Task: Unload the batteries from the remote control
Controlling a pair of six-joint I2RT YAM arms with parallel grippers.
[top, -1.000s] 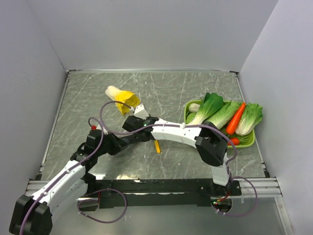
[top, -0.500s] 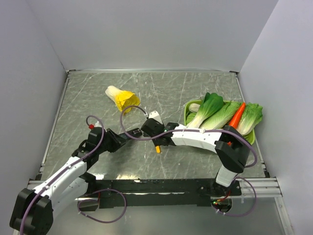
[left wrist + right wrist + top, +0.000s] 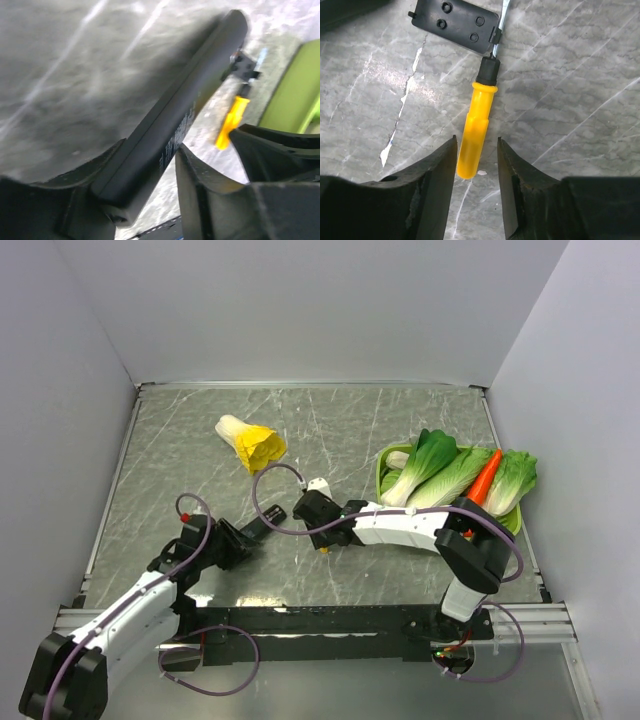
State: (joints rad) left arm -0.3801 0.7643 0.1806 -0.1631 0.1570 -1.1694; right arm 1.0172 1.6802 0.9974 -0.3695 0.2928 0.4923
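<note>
Fingers of our left gripper open around one end of the remote control, at the table's near left. Farther right, our right gripper gapes, straddling the yellow-handled screwdriver, its shaft beside the black battery cover.

**Tabletop clutter: a tool, a cover piece, vegetables**

A grey marbled tabletop carries everything. In the right wrist view, a yellow-handled screwdriver lies at mid-frame, its black collar and metal shaft pointing up. The shaft passes just beside the right end of a short black flat piece bearing 4 small round marks. In the overhead view, a yellow-leaved vegetable lies upper left of centre. At the right, a green tray holds 3 leafy greens and an orange carrot.
</note>
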